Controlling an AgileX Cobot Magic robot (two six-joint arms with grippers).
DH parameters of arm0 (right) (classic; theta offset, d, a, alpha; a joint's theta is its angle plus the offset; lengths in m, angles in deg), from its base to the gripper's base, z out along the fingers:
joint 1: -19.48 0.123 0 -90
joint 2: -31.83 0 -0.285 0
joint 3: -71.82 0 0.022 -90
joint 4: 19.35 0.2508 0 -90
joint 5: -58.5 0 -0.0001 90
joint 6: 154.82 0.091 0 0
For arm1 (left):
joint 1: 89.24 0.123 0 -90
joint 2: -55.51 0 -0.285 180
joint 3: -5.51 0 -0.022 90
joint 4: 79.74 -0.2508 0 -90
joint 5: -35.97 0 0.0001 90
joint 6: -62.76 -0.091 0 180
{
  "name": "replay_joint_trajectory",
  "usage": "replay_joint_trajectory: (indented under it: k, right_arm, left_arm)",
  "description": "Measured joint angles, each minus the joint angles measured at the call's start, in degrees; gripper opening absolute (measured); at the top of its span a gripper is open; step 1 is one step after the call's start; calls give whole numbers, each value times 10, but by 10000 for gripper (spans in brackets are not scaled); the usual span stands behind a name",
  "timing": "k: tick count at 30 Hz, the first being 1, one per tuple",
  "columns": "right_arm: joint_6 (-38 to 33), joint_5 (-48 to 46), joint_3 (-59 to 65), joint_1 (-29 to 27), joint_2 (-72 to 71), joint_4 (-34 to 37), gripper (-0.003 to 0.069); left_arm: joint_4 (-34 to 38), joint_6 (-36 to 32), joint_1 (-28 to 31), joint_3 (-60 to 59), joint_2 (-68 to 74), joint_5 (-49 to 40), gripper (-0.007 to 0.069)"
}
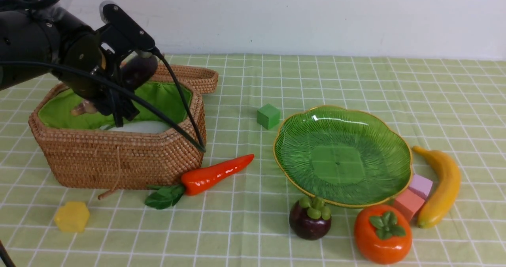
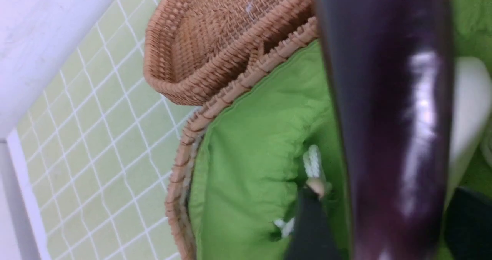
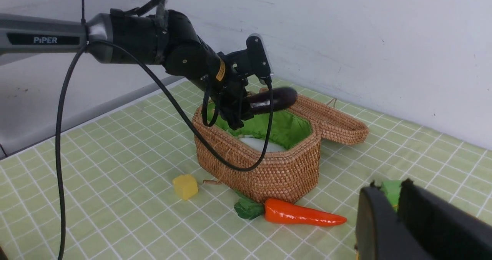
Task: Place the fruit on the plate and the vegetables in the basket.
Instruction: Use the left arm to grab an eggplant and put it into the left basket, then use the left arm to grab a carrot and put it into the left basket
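Left gripper [image 3: 242, 110]: opening around the eggplant [image 1: 138, 71]. It hangs over the open basket [image 1: 118, 160]. The eggplant lies roughly level, its free end pointing out over the lid [image 1: 193, 77]. In the left wrist view the dark, glossy eggplant runs between the two fingers [image 2: 311, 225], with the green lining [image 2: 250, 156] below it.

Basket contents: the white radish [image 1: 138, 126] lies on the lining, partly hidden by the arm.

Pepper [image 1: 215, 173]: on the checked cloth [image 1: 253, 227], just in front of the basket's right corner, with its leaves beside the wicker wall and its tip pointing toward the plate [image 1: 342, 156].

Fruit, all on the cloth around the plate:
- The banana [image 1: 442, 186] is along its right side.
- The mangosteen [image 1: 310, 219] is at its near rim.
- The persimmon [image 1: 382, 235] is beside the mangosteen, to the right.

Two pink blocks [image 1: 411, 200] sit between the plate's rim and the banana. A green block [image 1: 268, 116] is by the plate's back left rim and a yellow block [image 1: 72, 216] is in front of the basket.

Right gripper [image 3: 392, 189]: seen only in its own wrist view, fingers close together with a narrow slit, holding nothing, well apart from the basket.
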Motion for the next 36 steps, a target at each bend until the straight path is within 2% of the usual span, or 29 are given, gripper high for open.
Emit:
replay_joint_trajectory:
  k: [6, 9, 11, 14, 16, 17, 18, 19, 21, 23, 27, 32, 36]
  right_arm:
    - [0, 0, 0, 0, 0, 0, 104]
    - [0, 0, 0, 0, 0, 0, 106]
    - [0, -2, 0, 0, 0, 0, 106]
    - [0, -6, 0, 0, 0, 0, 107]
    - [0, -14, 0, 0, 0, 0, 107]
    - [0, -16, 0, 0, 0, 0, 107]
    - [0, -32, 0, 0, 0, 0, 107]
    - [0, -37, 0, 0, 0, 0, 107]
    - [1, -73, 0, 0, 0, 0, 107]
    - [8, -105, 0, 0, 0, 0, 107]
    - [13, -158, 0, 0, 0, 0, 107]
    - [13, -188, 0, 0, 0, -1, 109]
    - [13, -190, 0, 0, 0, -5, 110]
  left_arm:
    - [-4, 0, 0, 0, -1, -4, 611]
    - [6, 0, -3, 0, -6, -17, 606]
    - [24, 4, -10, 0, -14, -30, 576]
    - [67, 33, -33, 0, -32, -42, 498]
    - [119, 55, -72, 0, -53, -58, 356]
    - [126, 53, -81, 0, -55, -62, 329]
    - [159, 34, -117, 0, -64, -88, 220]
    - [163, 31, -121, 0, -65, -88, 206]
    - [220, -7, -174, 0, -63, -141, 59]
    - [258, -31, -207, 0, -55, -170, -14]
    - [284, -55, -232, 3, -26, -190, -12]
    - [279, -62, -234, 49, 38, -207, 100]
    - [238, -64, -234, 110, 102, -211, 319]
